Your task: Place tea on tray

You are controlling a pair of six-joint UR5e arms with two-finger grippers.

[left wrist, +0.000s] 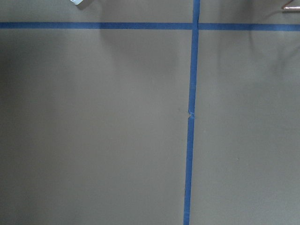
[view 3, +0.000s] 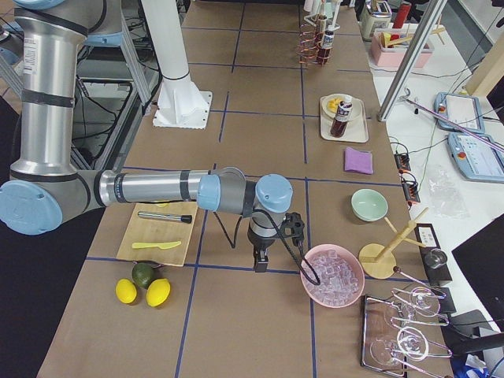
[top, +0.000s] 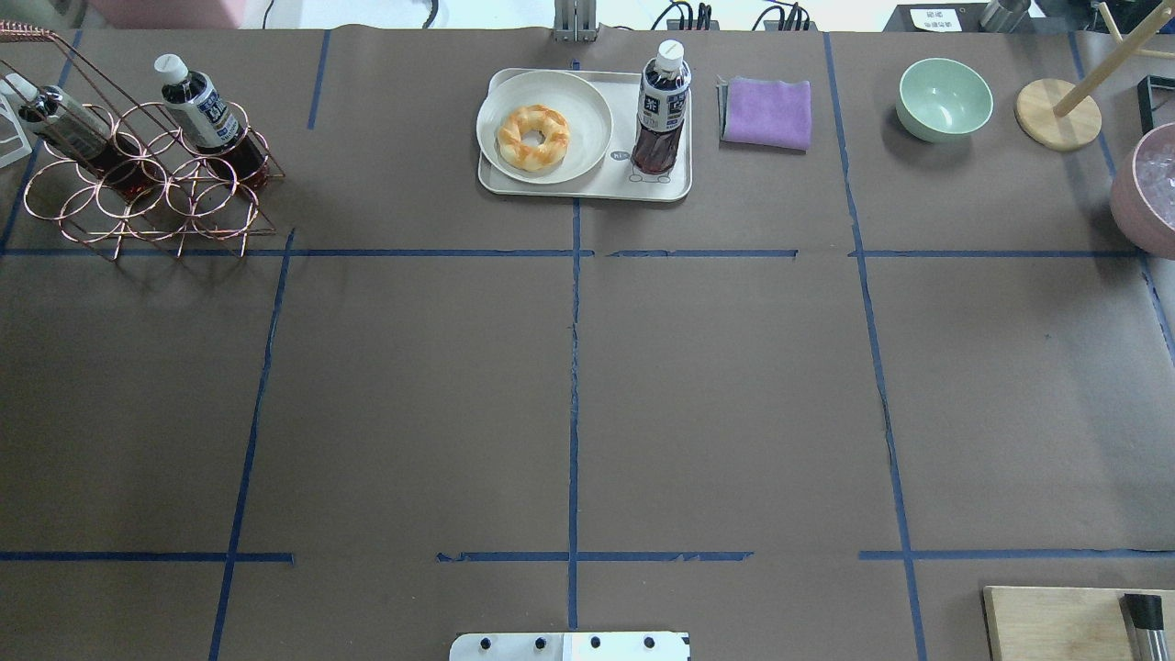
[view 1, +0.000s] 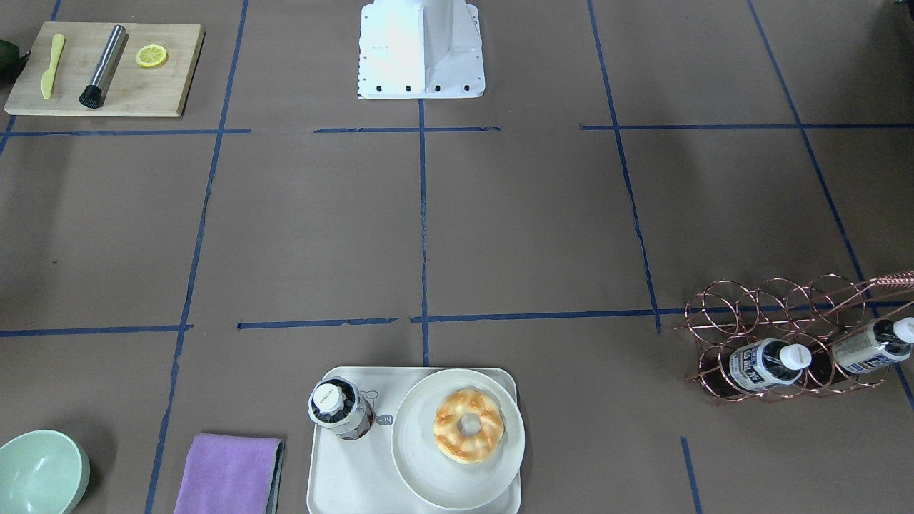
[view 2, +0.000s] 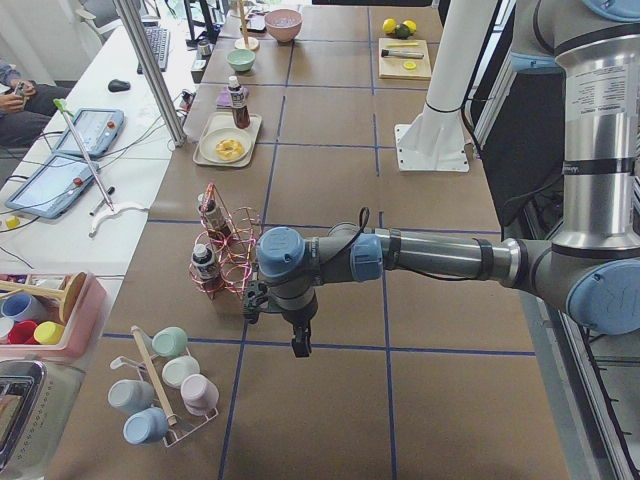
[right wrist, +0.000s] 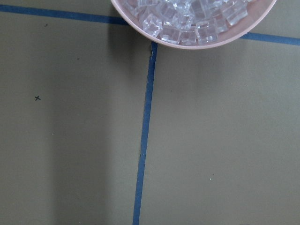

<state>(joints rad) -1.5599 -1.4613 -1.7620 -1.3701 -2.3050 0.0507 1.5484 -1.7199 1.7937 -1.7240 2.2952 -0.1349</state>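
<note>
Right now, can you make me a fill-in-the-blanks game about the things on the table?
1. The tea stands upright on the ____.
2. The donut lies on the round ____.
3. The copper wire rack holds ____ bottles.
4. The folded cloth near the green bowl is ____.
Missing words: tray; plate; two; purple.
</note>
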